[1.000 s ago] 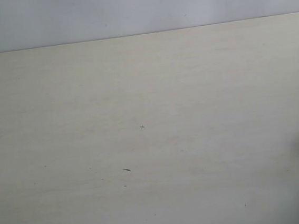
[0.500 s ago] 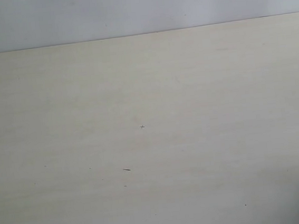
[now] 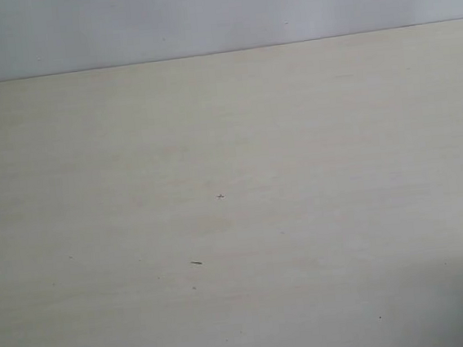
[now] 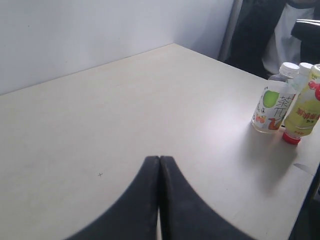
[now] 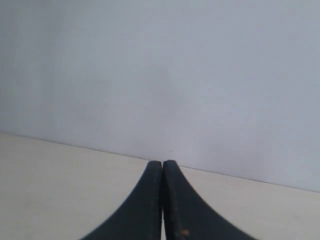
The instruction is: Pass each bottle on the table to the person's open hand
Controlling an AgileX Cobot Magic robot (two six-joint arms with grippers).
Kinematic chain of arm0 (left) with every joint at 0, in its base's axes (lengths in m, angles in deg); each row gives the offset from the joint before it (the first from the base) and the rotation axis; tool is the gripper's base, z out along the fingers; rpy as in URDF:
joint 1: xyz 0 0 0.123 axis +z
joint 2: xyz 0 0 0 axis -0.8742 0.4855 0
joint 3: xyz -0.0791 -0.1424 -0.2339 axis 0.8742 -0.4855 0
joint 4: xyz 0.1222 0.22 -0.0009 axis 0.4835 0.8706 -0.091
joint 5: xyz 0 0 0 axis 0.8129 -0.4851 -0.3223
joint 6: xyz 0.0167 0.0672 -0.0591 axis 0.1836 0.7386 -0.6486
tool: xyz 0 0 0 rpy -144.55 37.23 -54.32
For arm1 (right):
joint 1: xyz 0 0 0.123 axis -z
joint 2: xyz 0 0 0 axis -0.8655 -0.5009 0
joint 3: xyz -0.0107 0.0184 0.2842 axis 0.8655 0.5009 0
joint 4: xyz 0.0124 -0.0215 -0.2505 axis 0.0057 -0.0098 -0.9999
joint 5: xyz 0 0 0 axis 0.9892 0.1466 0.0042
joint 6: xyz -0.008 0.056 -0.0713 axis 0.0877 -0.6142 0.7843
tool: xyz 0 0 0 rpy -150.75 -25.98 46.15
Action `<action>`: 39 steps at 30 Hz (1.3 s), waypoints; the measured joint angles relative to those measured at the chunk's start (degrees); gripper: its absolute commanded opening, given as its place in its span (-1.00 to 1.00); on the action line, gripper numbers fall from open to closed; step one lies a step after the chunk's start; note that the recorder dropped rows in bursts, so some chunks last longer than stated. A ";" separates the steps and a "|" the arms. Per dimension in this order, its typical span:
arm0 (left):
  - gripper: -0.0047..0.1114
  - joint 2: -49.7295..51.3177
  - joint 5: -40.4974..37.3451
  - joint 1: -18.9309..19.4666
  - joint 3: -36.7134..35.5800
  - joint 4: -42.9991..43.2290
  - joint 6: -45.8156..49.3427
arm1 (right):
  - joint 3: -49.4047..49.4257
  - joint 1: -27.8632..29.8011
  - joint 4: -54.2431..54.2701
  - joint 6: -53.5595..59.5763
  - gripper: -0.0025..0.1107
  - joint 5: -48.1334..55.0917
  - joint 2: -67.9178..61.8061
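Three bottles [image 4: 272, 107] stand clustered on the table [image 4: 125, 115]

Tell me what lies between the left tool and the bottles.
Only bare table: in the left wrist view nothing lies between the shut left tool and the bottles.

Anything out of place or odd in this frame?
The yellow bottle seems to stand upside down on its red cap, beside the green-label bottle near the table edge. Nothing spilled.
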 measured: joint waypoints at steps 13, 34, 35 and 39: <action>-0.92 0.00 0.00 0.00 0.00 0.00 0.00 | 8.55 10.03 0.00 -2.49 -0.96 1.08 8.44; -0.92 0.00 0.00 0.00 0.00 0.00 0.00 | 10.61 10.19 -1.11 -5.40 -0.96 3.90 8.44; -0.92 0.00 0.00 0.00 0.00 0.00 0.00 | 10.61 10.19 -1.37 -5.40 -0.96 4.06 8.44; -0.92 0.00 0.00 0.00 0.00 0.00 0.00 | 10.61 10.19 -2.54 -5.40 -0.96 7.31 8.44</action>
